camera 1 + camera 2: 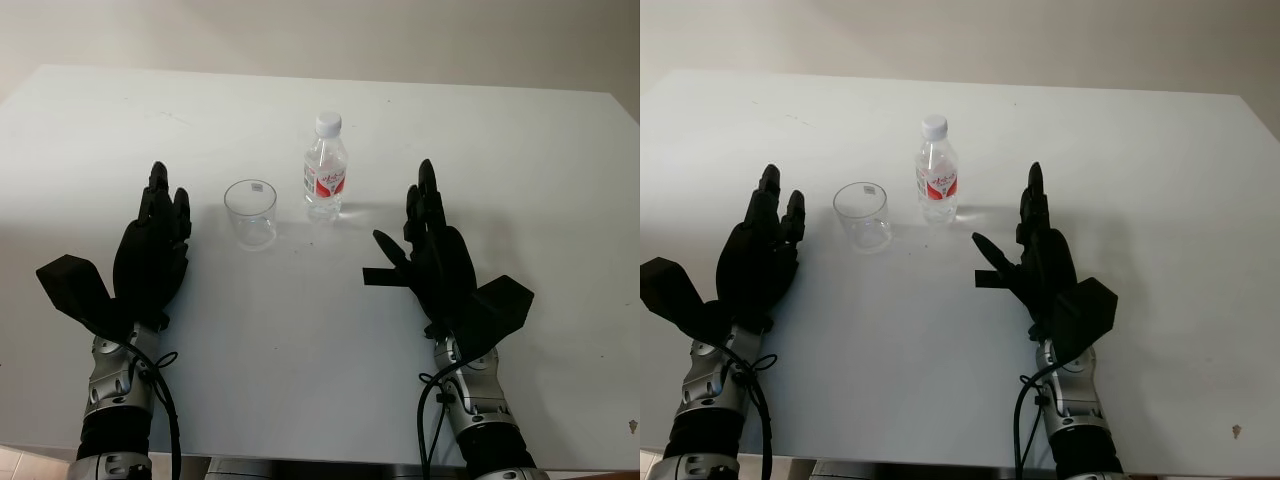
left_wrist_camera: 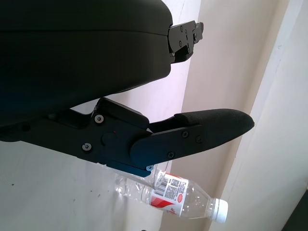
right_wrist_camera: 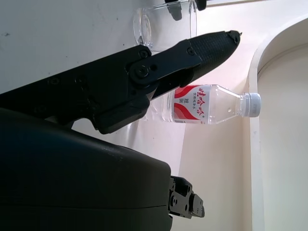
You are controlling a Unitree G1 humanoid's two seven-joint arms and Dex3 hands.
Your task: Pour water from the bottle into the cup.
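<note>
A small clear water bottle (image 1: 326, 168) with a white cap and red label stands upright near the middle of the white table (image 1: 320, 330). Just to its left stands an empty clear plastic cup (image 1: 251, 213). My left hand (image 1: 155, 240) is open, left of the cup and a short way from it. My right hand (image 1: 428, 245) is open, right of the bottle and nearer the front edge. The bottle (image 3: 207, 104) shows past my right hand's fingers (image 3: 192, 53), with the cup (image 3: 166, 24) beyond it. In the left wrist view the bottle (image 2: 173, 195) lies beyond my thumb.
The white table stretches wide on all sides of the two objects, with a pale wall behind its far edge. A small dark speck (image 1: 632, 426) marks the table's front right corner.
</note>
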